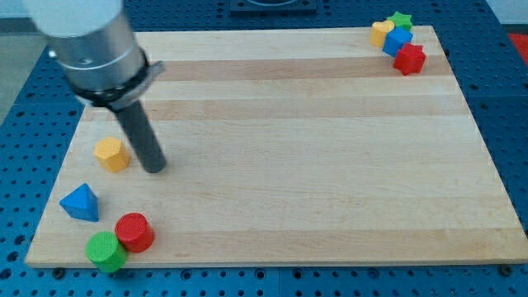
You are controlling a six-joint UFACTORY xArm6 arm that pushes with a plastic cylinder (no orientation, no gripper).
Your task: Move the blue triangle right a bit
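The blue triangle (pixel 81 203) lies near the board's left edge, low in the view. My tip (pixel 155 169) rests on the board above and to the right of it, apart from it. A yellow hexagon block (pixel 110 154) sits just left of my tip, close to it. A red cylinder (pixel 134 232) and a green cylinder (pixel 106 251) sit touching each other below and right of the blue triangle.
A cluster sits at the board's top right corner: a yellow block (pixel 380 32), a green star (pixel 401 19), a blue block (pixel 397 41) and a red block (pixel 409 58). The wooden board (pixel 297 157) lies on a blue perforated table.
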